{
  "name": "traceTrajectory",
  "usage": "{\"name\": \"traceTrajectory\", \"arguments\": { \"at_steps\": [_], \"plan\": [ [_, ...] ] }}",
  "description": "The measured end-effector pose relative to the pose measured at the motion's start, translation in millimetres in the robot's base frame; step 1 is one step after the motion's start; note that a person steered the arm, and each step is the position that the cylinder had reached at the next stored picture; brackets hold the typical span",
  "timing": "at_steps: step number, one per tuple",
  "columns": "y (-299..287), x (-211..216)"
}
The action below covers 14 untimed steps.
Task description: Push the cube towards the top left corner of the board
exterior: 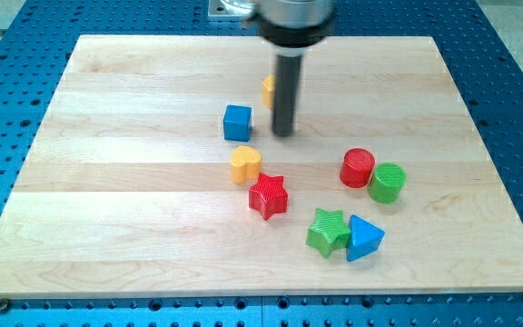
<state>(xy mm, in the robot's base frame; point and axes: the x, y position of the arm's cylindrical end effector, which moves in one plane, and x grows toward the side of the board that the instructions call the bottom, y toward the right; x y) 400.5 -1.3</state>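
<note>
A blue cube [237, 123] sits on the wooden board [134, 200], a little above its middle. My tip [283, 133] rests on the board just to the right of the cube, with a small gap between them. The dark rod rises from it to the view's top. A yellow block [268, 91] is mostly hidden behind the rod, so its shape cannot be told.
A yellow heart [245, 164] lies below the cube, with a red star [268, 196] under it. A red cylinder [357, 168] and a green cylinder [388, 183] stand to the right. A green star [328, 232] and a blue triangle [363, 238] lie lower right.
</note>
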Motion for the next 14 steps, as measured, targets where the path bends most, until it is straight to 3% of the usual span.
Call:
{"name": "traceTrajectory", "arguments": {
  "at_steps": [2, 4, 5, 6, 7, 8, 9, 11, 13, 14],
  "plan": [
    [-129, -1],
    [-108, 24],
    [-148, 45],
    [-175, 36],
    [-175, -19],
    [-171, -46],
    [-147, -52],
    [-89, -23],
    [-125, -98],
    [-159, -111]
  ]
}}
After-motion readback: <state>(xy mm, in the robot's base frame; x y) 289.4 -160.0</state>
